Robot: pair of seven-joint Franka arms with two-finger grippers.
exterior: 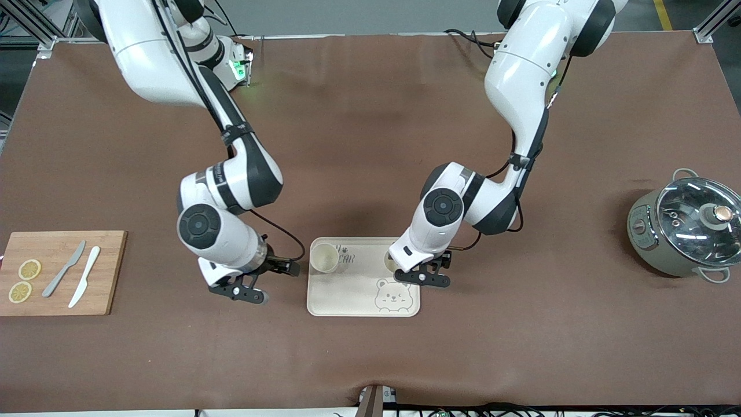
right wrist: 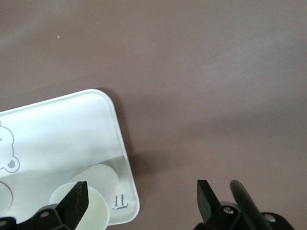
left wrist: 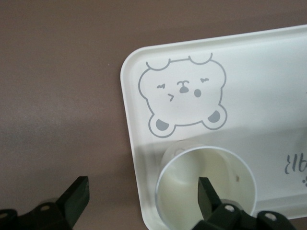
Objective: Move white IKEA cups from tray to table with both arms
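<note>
a: where do the two small cream-white tapered cups stand?

b: both stand upright on the cream rectangular tray with the bear drawing point(exterior: 347, 289), along its edge farther from the front camera. one cup point(exterior: 324, 257) is at the corner toward the right arm's end of the tabletop point(exterior: 370, 145); the other cup point(exterior: 391, 262) is at the corner toward the left arm's end, mostly hidden under the left arm's wrist.

a: and the left gripper?

b: the left gripper point(exterior: 422, 277) hangs low over that tray corner with its fingers spread wide. in the left wrist view one finger point(left wrist: 207, 197) sits over the cup's mouth and the other over the bare tabletop just outside the tray rim. it holds nothing.

a: the right gripper?

b: the right gripper point(exterior: 246, 291) is over the bare brown tabletop just beside the tray, toward the right arm's end. its fingers are also wide apart and empty, clear of the cup near it.

a: anything else on the tabletop?

b: a wooden cutting board point(exterior: 110, 272) at the right arm's end carries two lemon slices point(exterior: 24, 280), a grey knife point(exterior: 63, 269) and a white knife point(exterior: 84, 276). a grey-green pot with a glass lid point(exterior: 686, 229) stands at the left arm's end.
</note>
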